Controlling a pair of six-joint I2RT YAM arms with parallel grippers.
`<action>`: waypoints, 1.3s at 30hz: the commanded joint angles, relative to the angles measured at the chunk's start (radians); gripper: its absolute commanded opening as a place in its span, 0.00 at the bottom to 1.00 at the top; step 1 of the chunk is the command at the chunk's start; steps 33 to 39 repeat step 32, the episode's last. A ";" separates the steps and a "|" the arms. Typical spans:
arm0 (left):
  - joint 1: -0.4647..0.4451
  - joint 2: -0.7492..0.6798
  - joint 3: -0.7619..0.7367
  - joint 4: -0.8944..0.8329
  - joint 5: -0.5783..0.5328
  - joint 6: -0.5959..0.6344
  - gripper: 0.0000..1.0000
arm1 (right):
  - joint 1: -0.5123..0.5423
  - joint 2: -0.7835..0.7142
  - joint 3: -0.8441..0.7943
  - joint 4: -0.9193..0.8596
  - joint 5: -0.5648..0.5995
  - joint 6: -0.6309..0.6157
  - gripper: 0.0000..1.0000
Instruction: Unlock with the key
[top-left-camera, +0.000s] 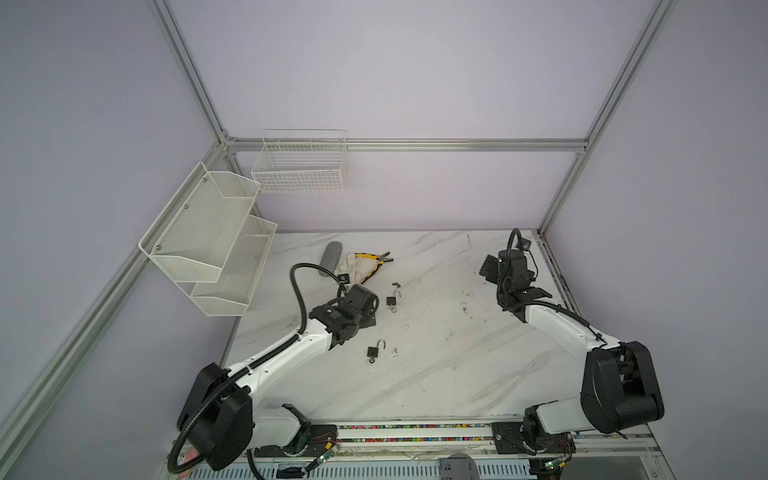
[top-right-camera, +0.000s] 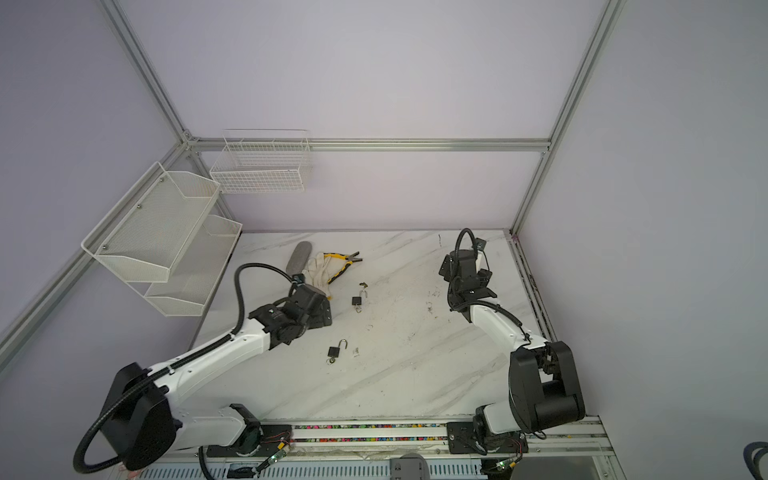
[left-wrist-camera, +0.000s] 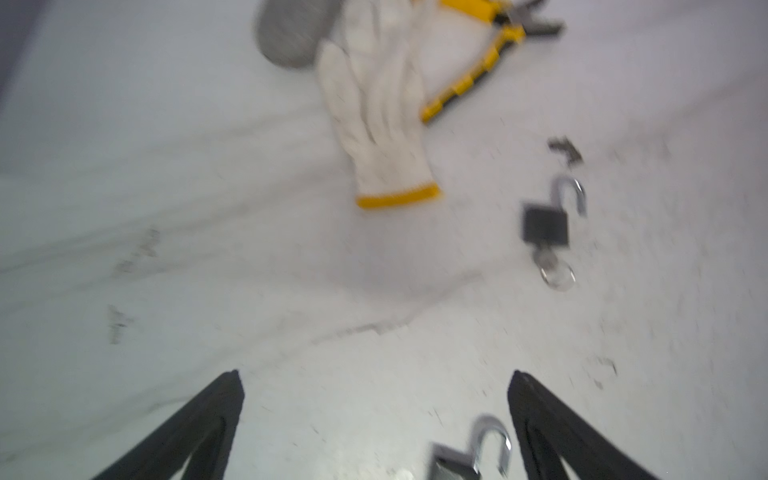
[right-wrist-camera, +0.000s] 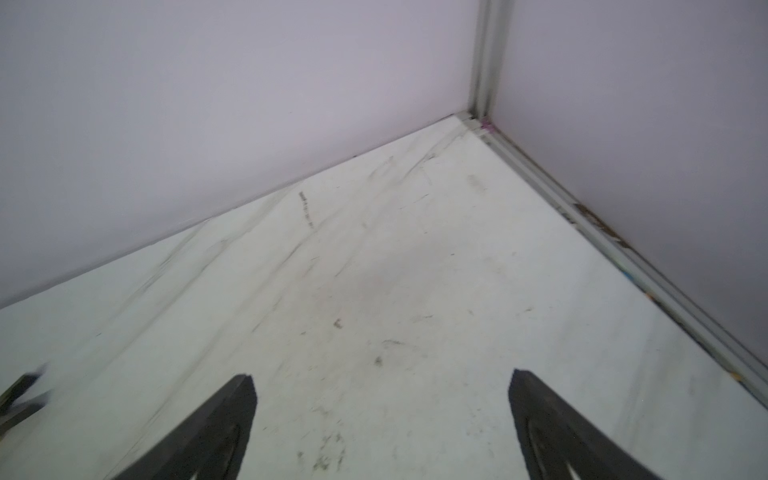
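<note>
Two open-shackled padlocks are shown on the table (left-wrist-camera: 208, 249) in the left wrist view, the nearer padlock (left-wrist-camera: 457, 461) beside a finger of the wide-spread, empty left gripper (left-wrist-camera: 376, 374), the farther padlock (left-wrist-camera: 544, 226) with a key (left-wrist-camera: 547, 257) in its base, whereas only a table corner is shown beyond the equally spread, empty right gripper (right-wrist-camera: 382, 374).

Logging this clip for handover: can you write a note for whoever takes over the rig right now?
Left pincer: open, empty, over the table, close to the near padlock.
Right pincer: open, empty, toward the far right corner.
Both the near padlock and the far padlock lie flat, shackles sprung, a key seemingly in each.
Done: both look unlocked. Left: likely only parking the arms.
</note>
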 joint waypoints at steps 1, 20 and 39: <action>0.212 -0.082 -0.137 0.337 -0.259 0.248 1.00 | -0.042 0.029 -0.116 0.351 0.223 -0.106 0.97; 0.487 0.327 -0.560 1.576 0.175 0.589 1.00 | -0.100 0.335 -0.405 1.209 -0.234 -0.345 0.97; 0.469 0.333 -0.546 1.551 0.182 0.617 1.00 | -0.099 0.338 -0.409 1.225 -0.236 -0.347 0.97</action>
